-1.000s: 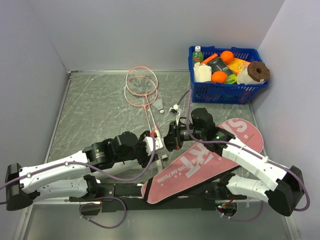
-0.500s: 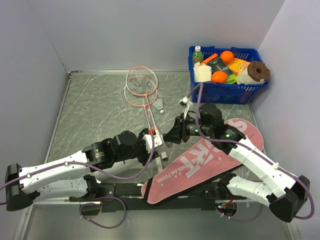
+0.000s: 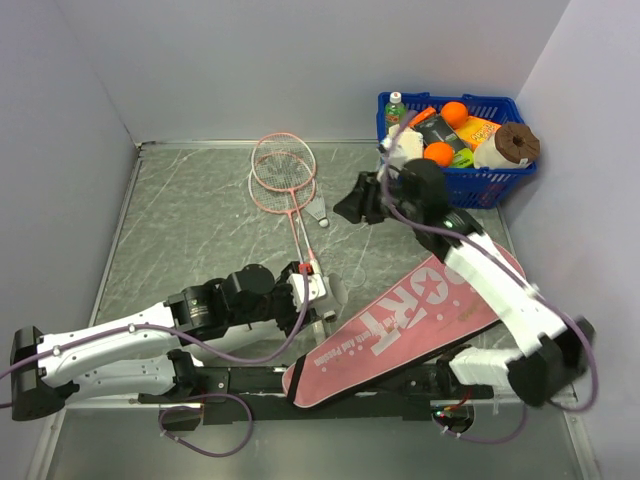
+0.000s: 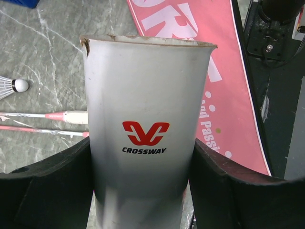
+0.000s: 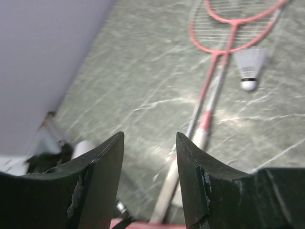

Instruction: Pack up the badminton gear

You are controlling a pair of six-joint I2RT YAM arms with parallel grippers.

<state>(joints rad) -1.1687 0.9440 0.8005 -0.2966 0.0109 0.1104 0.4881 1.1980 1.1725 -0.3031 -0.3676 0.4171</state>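
Left hand (image 4: 143,167) clamps tube (image 4: 145,95), lower end cut off | right hand (image 5: 148,143) parted, empty | bag (image 3: 400,320) partly under right arm (image 3: 497,288)

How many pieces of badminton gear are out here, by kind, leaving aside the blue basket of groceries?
pink rackets: 2
shuttlecock: 1
white tube: 1
pink bag: 1
Total: 5
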